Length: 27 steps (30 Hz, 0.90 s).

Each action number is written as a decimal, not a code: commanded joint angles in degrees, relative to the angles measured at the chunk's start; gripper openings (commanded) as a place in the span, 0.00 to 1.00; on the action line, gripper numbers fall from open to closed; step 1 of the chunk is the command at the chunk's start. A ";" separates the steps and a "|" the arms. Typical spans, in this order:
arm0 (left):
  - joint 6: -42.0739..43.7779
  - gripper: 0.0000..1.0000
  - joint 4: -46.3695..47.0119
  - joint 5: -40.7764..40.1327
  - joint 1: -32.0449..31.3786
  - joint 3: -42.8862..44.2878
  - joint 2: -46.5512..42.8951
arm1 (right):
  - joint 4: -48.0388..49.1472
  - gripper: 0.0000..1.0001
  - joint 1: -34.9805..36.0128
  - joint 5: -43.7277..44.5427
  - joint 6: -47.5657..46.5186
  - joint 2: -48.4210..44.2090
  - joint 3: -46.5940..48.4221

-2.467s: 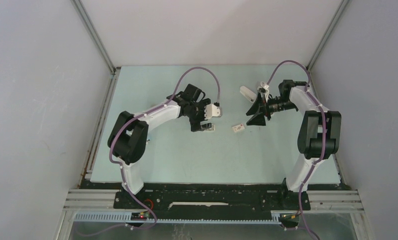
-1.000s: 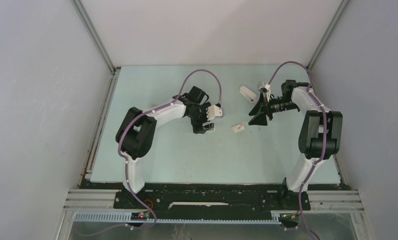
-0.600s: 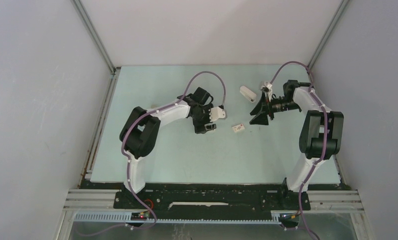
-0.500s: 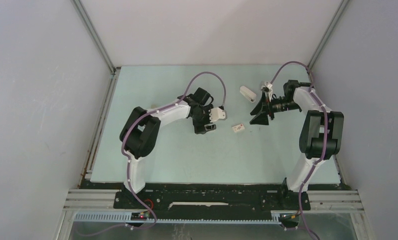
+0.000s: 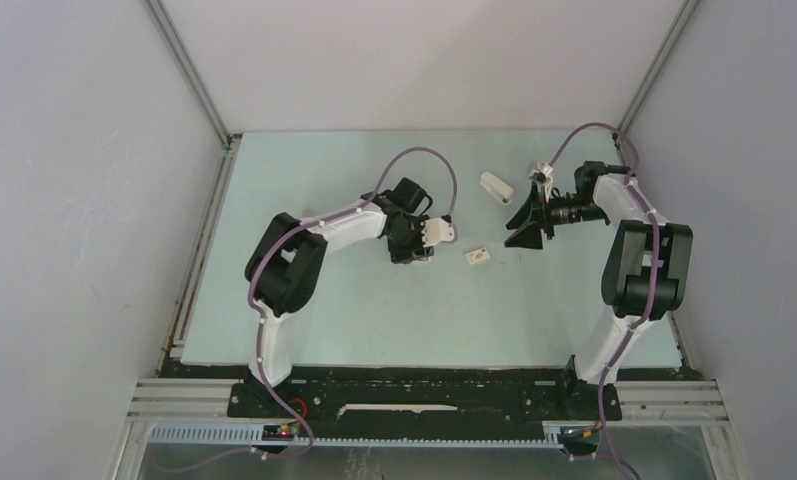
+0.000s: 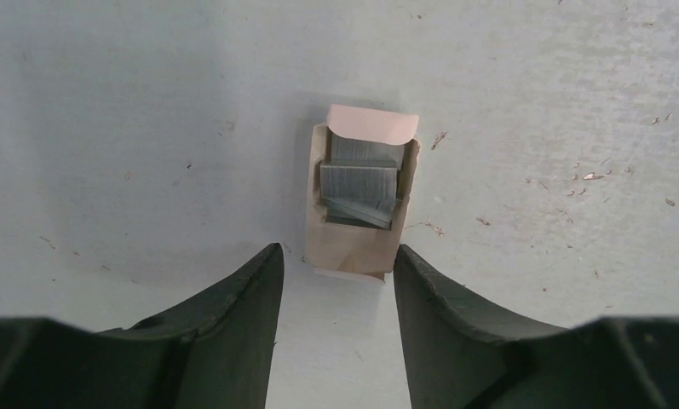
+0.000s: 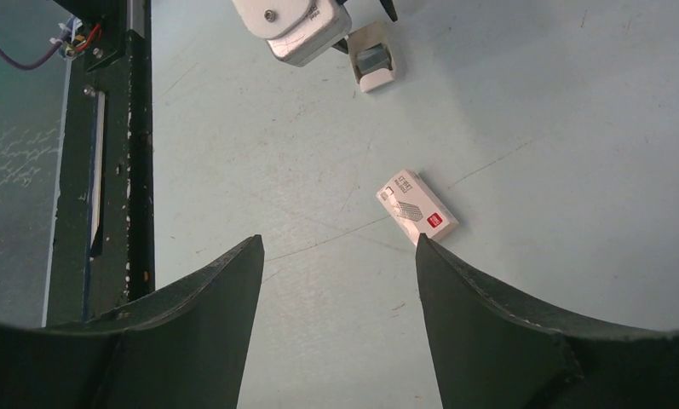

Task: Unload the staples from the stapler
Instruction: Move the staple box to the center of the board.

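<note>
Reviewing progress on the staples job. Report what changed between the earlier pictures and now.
The left arm swung its elbow rightward. The left claw moved down, jaws narrowing around the near end of the open card tray holding the staples, contact unclear. The right claw drew back slightly rightward, open and empty. The small white box stayed put.

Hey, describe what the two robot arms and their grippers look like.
Both the left arm and right arm have white links with bulky black joints, and a purple cable loops along each. The left gripper and right gripper have matte black, curved fingers tapering to blunt tips. No markings show.
</note>
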 commanded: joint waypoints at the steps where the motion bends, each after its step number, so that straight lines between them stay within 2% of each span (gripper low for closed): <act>1: -0.39 0.54 1.21 -1.96 -0.93 2.91 0.47 | -1.32 0.75 -0.66 -1.81 -0.70 -1.58 -0.05; 13: 0.19 0.51 1.06 -1.33 -2.09 1.74 -2.02 | -0.25 0.74 -1.22 2.58 -0.95 -1.06 0.00; 21: -0.36 0.47 0.58 -0.04 -3.12 1.25 -2.87 | 0.37 0.74 -1.28 6.39 -5.25 -1.77 0.17; 27: -1.20 0.43 0.08 0.33 -3.27 1.02 -2.94 | -2.34 0.74 -1.29 5.14 -7.29 -0.80 2.36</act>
